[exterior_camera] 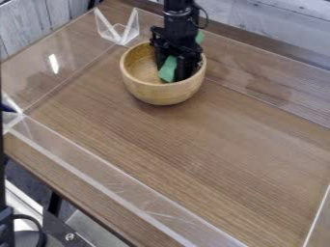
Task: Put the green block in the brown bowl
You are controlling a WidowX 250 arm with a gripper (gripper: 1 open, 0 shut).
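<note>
Green block [169,68] sits inside the brown bowl [162,87], tilted on end, its upper part between the black fingers of the claw [177,60]. The claw points straight down into the bowl from above, and its jaws are nearly closed around the block, gripping it on both sides. The lower end of the block reaches down toward the bowl's floor, though whether it touches the wood cannot be told from this view. The block lies near the middle of the bowl's hollow, only a little right of centre.

The bowl stands on the wooden desk [194,145], near its far edge, left of the middle. A clear plastic stand [116,27] rests just behind and to the left of the bowl, apart from it. A clear plastic wall [77,145] borders the desk along its near and left edges.
</note>
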